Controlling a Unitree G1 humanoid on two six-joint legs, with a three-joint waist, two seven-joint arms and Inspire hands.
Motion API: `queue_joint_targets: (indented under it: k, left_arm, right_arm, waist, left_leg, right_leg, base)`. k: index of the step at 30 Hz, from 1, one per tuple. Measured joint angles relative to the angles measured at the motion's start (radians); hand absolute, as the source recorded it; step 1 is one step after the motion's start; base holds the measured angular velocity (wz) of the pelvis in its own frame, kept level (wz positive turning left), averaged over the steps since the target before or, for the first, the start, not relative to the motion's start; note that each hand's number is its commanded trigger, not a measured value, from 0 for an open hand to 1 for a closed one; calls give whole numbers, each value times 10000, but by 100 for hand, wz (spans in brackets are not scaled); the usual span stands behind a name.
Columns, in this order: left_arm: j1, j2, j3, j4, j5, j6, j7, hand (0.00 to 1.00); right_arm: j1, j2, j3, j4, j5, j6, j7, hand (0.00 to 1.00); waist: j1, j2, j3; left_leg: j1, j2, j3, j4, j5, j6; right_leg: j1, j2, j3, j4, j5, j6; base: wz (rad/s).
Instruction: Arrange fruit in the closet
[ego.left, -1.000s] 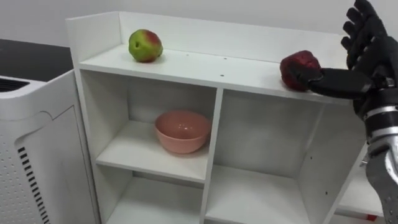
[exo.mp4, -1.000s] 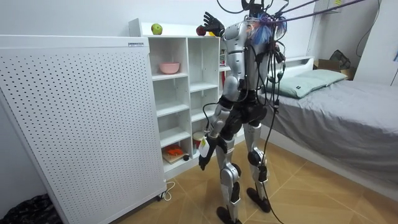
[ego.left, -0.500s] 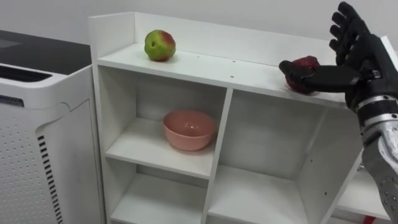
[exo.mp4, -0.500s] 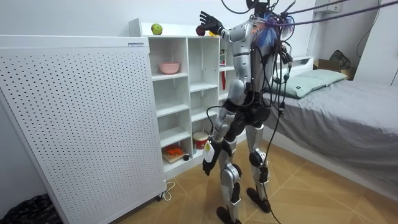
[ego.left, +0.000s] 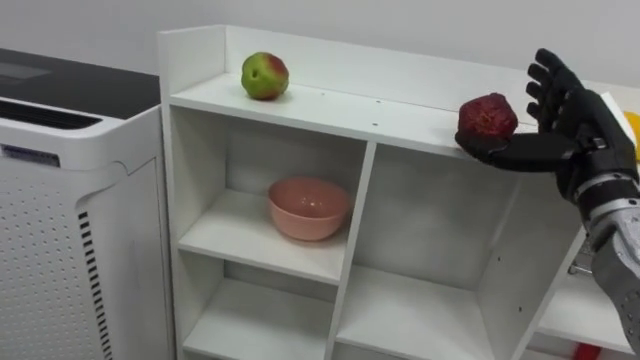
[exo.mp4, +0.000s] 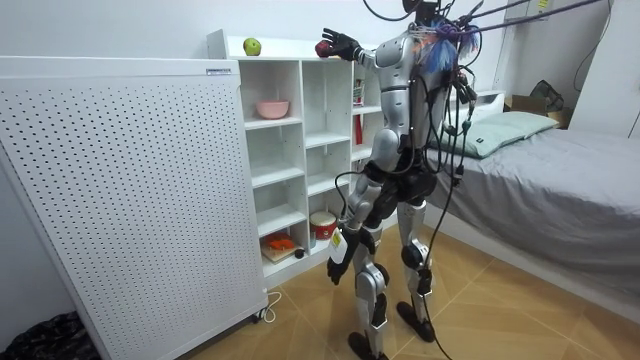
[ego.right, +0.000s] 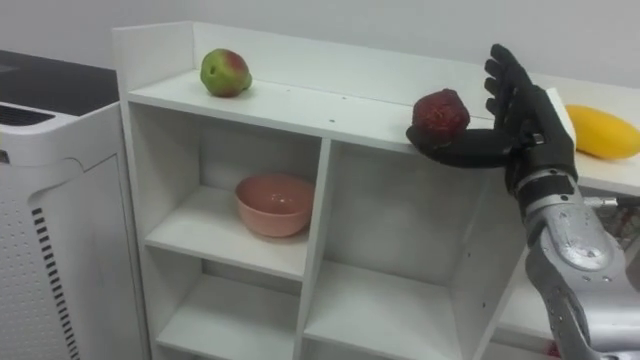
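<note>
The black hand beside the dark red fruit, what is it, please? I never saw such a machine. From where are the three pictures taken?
It is the right hand of a humanoid robot standing before a white shelf unit. Two pictures come from cameras in its head, the third from a camera in the room. On top lie a green-red apple, a dark red fruit and a mango; a pink bowl sits below. The fingers are straight: nothing is gripped. The left hand hangs low.
</note>
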Motion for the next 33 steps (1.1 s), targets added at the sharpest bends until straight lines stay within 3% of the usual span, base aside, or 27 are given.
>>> queue_joint_targets:
  k: [5,11,12,13,14,27,33]
  left_arm:
    - [-127,87,-16,0,-17,-3,-5,0]
    - [-195,203,-27,0,-11,-2,-9,0]
    - [-197,204,-27,0,-11,-1,-9,0]
    - [-206,204,-30,-1,-11,-1,-9,0]
    - [-216,205,-31,0,-7,0,-9,0]
    - [-234,224,-89,1,-17,2,-20,0]
    - [-243,311,-214,0,-13,1,-21,0]
  right_arm:
    - [-1,-407,363,24,-117,-110,193,0]
    - [0,-448,433,28,-137,-110,233,0]
    - [-1,-457,451,29,-128,-110,237,30]
    - [-1,-505,546,29,-119,-110,245,78]
    - [-1,-551,598,28,-117,-110,293,100]
    - [-1,-632,717,34,-228,-112,554,100]
    - [-5,-632,722,270,-174,-233,508,100]
  waist:
    - [73,87,71]
    - [75,75,67]
    - [74,74,67]
    - [74,65,64]
    - [72,56,59]
    - [81,15,63]
    - [87,-104,79]
  left_leg:
    - [-42,0,7,52,0,0]
    - [-45,0,12,57,0,1]
    - [-45,0,12,56,0,1]
    - [-44,0,12,56,0,1]
    - [-46,0,6,60,0,1]
    - [-21,0,9,74,0,1]
    - [-33,0,9,84,2,5]
  right_leg:
    - [-12,-6,3,31,6,-8]
    - [-14,-5,5,42,5,-8]
    - [-11,-5,4,42,5,-8]
    - [-10,-5,2,42,5,-8]
    - [-10,-4,-2,42,6,-8]
    - [-9,-12,-1,88,5,-7]
    - [-4,-16,-3,106,5,-7]
  base:
    - [0]
    - [0]
    - [0]
    - [0]
    - [0]
    - [0]
    - [0]
